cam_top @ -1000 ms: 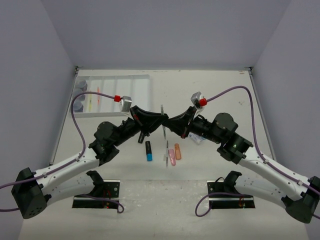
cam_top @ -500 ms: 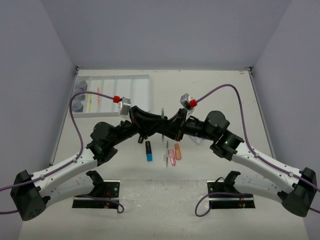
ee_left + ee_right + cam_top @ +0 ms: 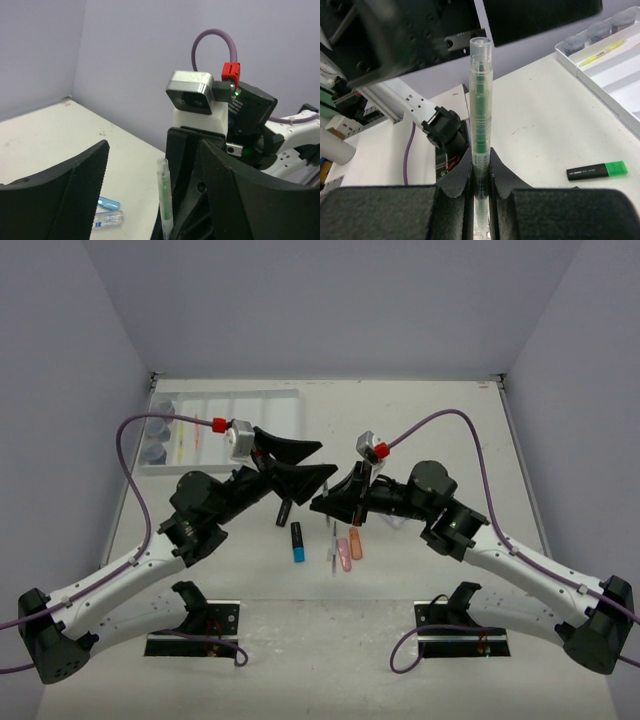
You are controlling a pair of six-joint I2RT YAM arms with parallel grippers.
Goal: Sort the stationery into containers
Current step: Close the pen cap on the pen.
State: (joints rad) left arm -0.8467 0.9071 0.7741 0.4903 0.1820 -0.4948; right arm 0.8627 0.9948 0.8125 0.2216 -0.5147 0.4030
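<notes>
From the overhead camera, the left gripper (image 3: 328,458) was seen raised over the middle of the table (image 3: 440,430) with its fingers spread wide. It was set almost tip to tip with the right gripper (image 3: 322,503), which was pinched closed. What was held there could not be made out from that height. The white divided tray (image 3: 275,420) was placed at the far left corner, with three grey-blue pots (image 3: 155,431) lined up in its leftmost compartment. A blue-capped highlighter (image 3: 297,542), a thin pen (image 3: 332,550), a pink eraser (image 3: 344,554) and an orange eraser (image 3: 355,542) were laid on the table just below the two grippers.

In the left wrist view, the left fingers (image 3: 75,195) were shown parted, with nothing touched by them. A clear-barrelled green pen (image 3: 164,200) was stood upright in the gap between them. The right arm's wrist camera (image 3: 192,97) was seen close behind it.

In the right wrist view, the green pen was seen clamped between the right fingers (image 3: 455,185), with its free end pointed up at the left arm. A green-capped highlighter (image 3: 597,171) was laid flat on the table to the right, apart from the tray. The tray's pot end was shown at the upper right.
</notes>
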